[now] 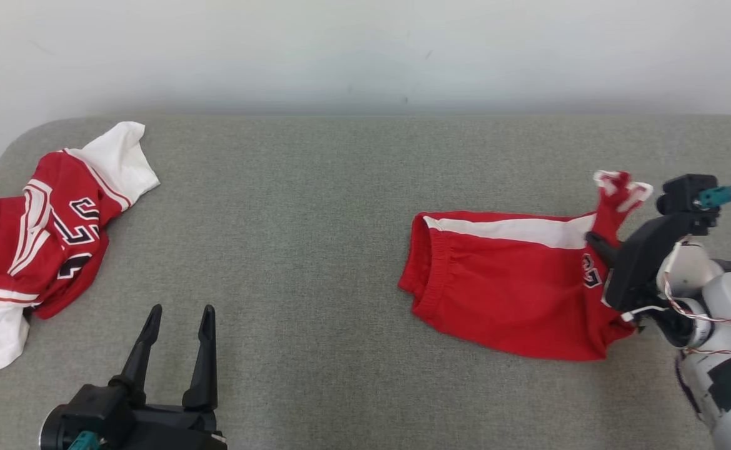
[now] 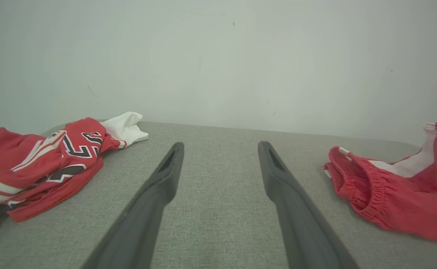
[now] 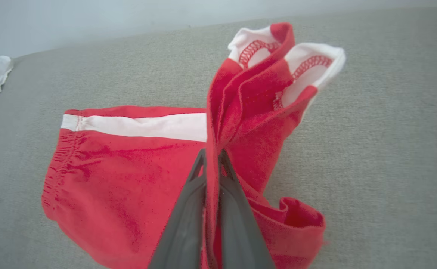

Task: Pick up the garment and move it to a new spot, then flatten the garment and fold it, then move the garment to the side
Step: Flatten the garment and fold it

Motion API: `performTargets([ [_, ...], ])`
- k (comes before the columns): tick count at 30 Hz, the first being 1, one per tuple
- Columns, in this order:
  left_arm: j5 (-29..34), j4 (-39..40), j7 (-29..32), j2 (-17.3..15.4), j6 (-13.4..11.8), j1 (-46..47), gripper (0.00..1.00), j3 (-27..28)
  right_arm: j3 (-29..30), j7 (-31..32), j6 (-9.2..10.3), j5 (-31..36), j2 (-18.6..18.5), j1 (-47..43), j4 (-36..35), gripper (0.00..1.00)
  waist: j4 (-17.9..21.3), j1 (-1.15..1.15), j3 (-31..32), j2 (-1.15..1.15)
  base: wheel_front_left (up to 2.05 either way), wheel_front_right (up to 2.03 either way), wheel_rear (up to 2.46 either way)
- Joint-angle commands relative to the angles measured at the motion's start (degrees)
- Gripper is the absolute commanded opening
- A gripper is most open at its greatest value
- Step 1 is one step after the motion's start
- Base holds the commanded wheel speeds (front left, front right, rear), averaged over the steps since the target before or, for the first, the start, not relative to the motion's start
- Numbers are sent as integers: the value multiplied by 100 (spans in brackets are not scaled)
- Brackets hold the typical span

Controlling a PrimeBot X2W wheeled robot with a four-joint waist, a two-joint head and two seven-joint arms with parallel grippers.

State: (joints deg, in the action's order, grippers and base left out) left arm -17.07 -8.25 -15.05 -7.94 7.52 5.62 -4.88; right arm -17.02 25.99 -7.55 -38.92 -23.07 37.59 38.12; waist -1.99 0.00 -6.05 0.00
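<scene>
Pinching shorts (image 1: 503,294) at 3 o'clock with right end effector (image 3: 211,158); left end effector (image 1: 182,309) gaping at 7. Thin pinch, might slip mid-lift.

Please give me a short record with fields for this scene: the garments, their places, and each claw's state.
surface: grey surface, fabric-covered
garment in work: red shorts, on the robot's right side, mostly lying flat, one leg end raised
other garment: red jersey, crumpled, far left
right claw: shut on a fold of the red shorts
left claw: open, empty, over the bare grey surface
</scene>
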Motion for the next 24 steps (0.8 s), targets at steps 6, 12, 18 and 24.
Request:
performTargets([
  [6, -41, -25, -18, 34, -7, 122, 100, -113, -31, 179, 14, -136, 511, -30, -294, 0, -182, 0, -58, 0, 0, 0, 0],
  [12, -71, -66, -18, 83, -7, 229, 100, -239, -128, 258, 14, -34, 940, 109, -229, 0, -413, 0, -137, 0, 0, 0, 0],
  [18, -112, -97, -18, 115, -7, 311, 100, -320, -227, 185, 14, 123, 1250, 215, 32, 0, -579, 0, -233, 0, 0, 0, 0],
  [24, -141, -135, -18, 112, -7, 362, 100, -334, -261, -5, 14, 177, 1460, 262, 409, 33, -630, 0, -273, 0, 0, 0, 0],
])
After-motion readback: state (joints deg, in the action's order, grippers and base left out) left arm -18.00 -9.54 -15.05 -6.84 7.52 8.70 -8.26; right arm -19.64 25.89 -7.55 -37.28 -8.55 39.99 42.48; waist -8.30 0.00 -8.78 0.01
